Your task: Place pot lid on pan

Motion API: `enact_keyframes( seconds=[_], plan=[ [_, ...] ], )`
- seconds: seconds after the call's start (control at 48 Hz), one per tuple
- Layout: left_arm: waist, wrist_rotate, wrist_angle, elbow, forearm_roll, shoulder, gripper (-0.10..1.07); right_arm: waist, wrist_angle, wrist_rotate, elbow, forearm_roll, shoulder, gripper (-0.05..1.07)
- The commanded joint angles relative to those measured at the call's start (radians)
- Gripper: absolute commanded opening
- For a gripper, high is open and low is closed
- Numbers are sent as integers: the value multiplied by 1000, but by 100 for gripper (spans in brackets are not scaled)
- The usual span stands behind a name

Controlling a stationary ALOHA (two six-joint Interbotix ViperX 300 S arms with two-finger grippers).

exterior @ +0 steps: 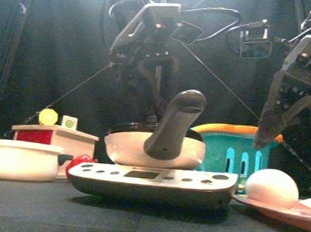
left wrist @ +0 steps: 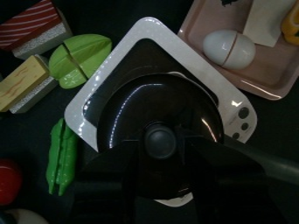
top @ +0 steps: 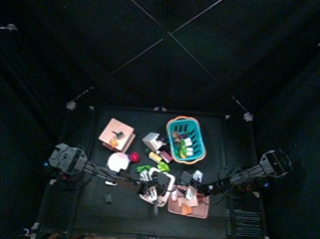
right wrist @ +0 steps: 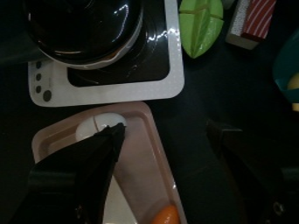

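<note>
The pan (left wrist: 158, 109) sits on a white toy stove (left wrist: 140, 39) in the middle of the table. It is covered by a shiny black lid, with a grey knob showing near its middle. Its dark handle (exterior: 183, 115) rises towards the front. The whitish disc left of the stove is an open white pot. In the front view it has no lid on it. My left gripper (exterior: 146, 92) hangs over the pan, part open, with its fingers around the lid's knob. My right gripper (right wrist: 170, 153) is open above a pink plate (right wrist: 140, 122) that holds an egg (exterior: 271, 184).
A teal basket (top: 186, 138) stands behind the stove and a pinkish box (top: 118, 133) at the back left. Toy foods lie beside the stove: a green slice (left wrist: 76, 57), a sandwich block (left wrist: 26, 83) and green beans (left wrist: 65, 157).
</note>
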Motion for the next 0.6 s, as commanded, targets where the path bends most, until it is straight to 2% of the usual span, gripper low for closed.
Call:
enact_keyframes(
  seconds=[0.0,0.167,0.583],
  plan=[
    [9,-2,-3,-29,2,-14,80,3,0,-2,-11,-2,-29,103],
    [12,-2,-14,-29,3,-15,85,3,2,-2,-11,-2,-29,103],
    [12,-2,-15,-29,25,-44,85,3,0,-2,-12,-2,-29,103]
  ],
)
